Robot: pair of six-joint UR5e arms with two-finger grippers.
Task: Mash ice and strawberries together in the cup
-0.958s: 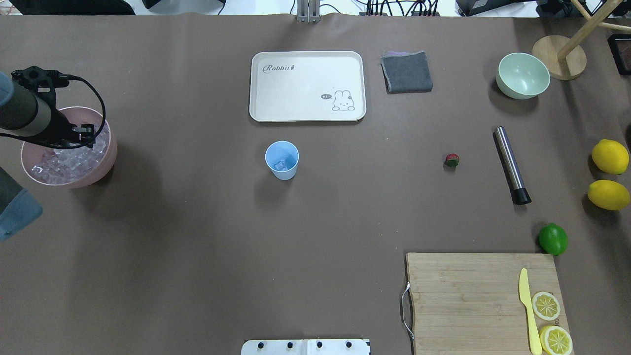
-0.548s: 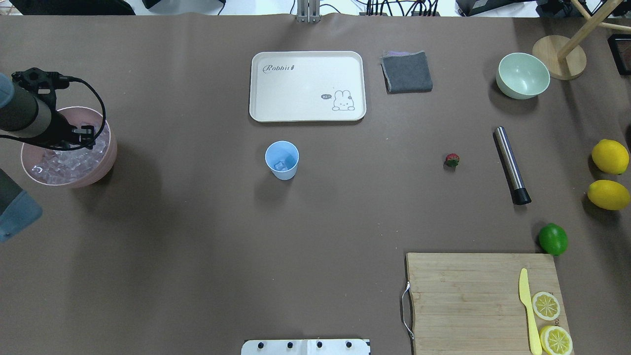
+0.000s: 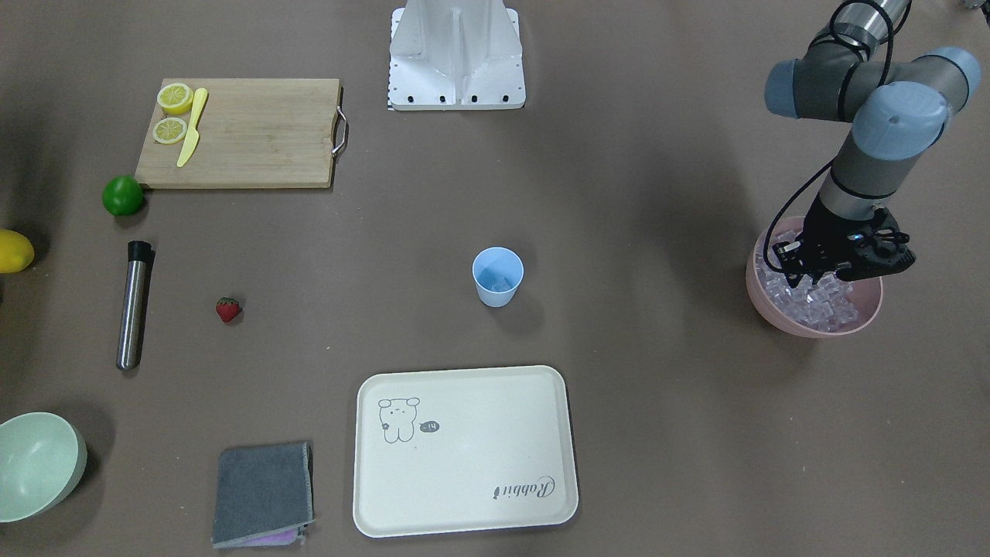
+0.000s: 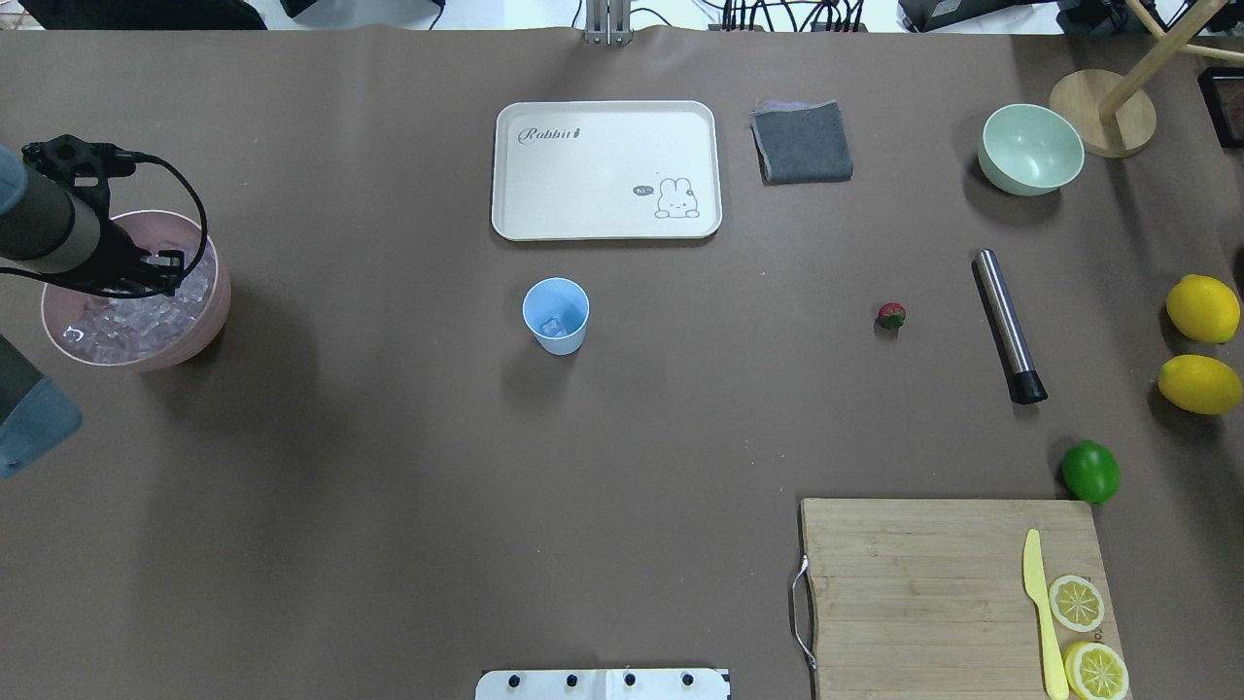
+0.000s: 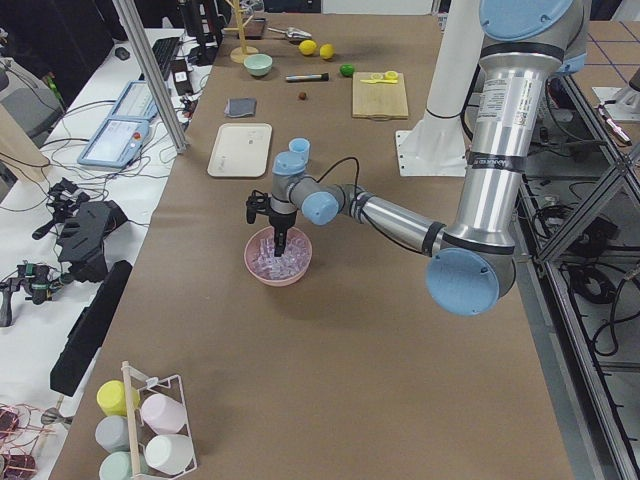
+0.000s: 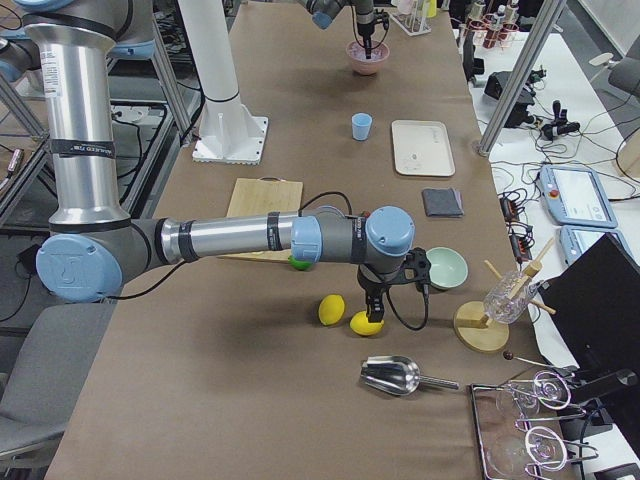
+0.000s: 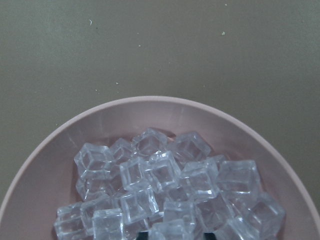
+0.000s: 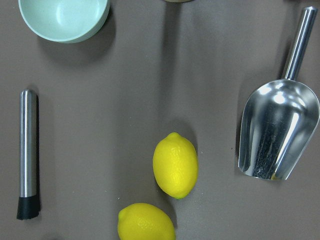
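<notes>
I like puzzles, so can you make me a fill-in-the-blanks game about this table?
The left gripper reaches into the ____ bowl of ice.
The strawberry lies outside the ____ cup.
On the board, the knife lies beside ____ lemon slices.
Missing words: pink, blue, two.

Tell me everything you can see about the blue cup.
The cup is small, light blue and looks like plastic. It tapers toward its base and has plain walls and no handle. It stands upright and open-topped on the brown table cover, near the middle, just on the robot's side of the cream tray without touching it. At its bottom lies clear ice, one cube or perhaps a few. Nothing else touches it.
</notes>
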